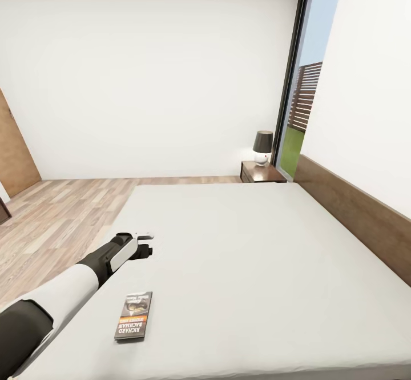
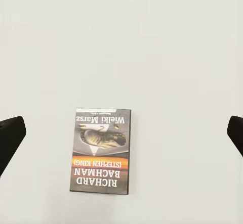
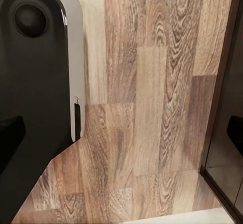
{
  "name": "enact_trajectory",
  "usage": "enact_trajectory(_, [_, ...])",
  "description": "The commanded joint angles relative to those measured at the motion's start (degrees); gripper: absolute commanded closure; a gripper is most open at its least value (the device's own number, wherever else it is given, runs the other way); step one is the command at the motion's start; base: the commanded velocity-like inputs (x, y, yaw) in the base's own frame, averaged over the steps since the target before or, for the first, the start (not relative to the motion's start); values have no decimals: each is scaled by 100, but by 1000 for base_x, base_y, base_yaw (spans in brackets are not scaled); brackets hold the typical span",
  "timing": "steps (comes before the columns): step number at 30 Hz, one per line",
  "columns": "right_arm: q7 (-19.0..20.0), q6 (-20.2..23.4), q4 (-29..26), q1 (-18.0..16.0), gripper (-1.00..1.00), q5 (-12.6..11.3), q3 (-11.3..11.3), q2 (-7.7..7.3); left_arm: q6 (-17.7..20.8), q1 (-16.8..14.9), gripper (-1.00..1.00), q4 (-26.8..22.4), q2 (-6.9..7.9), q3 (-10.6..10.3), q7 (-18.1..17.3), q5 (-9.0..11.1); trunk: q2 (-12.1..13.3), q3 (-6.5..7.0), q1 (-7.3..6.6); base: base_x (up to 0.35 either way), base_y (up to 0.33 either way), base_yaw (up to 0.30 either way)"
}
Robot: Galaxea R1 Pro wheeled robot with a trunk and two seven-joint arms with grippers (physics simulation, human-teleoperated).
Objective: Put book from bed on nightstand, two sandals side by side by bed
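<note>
The bed (image 1: 257, 266) spans most of my head view, pale mattress bare except for the book (image 1: 134, 315), lying flat, cover up, near the mattress's near edge. Nightstand (image 1: 260, 172) stands at the far corner beside the headboard (image 1: 359, 214), carrying a lamp (image 1: 262, 147). My left gripper (image 2: 121, 133) hangs above the book (image 2: 101, 150), fingers spread wide, not touching it. My right gripper (image 3: 121, 130) is over wood floor (image 3: 147, 107), fingertips far apart, holding nothing.

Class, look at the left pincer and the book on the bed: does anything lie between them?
Nothing visible does. The left pincer hangs open above the bare mattress of the bed, and the book lies flat and uncovered between its fingertips in the left wrist view.
</note>
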Motion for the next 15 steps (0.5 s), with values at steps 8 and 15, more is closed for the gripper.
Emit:
enact_trajectory(8, [-7, -20, 9, 0, -100, -61, 49, 0, 10, -5, -100, -12, 7, -48, 44, 55, -5, -6, 1, 0, 0, 0])
enact_trajectory(15, [-7, -19, 9, 4, -100, -59, 49, 10, 3, -5, -100, -14, -8, -48, 52, 56, -5, -6, 1, 0, 0, 0])
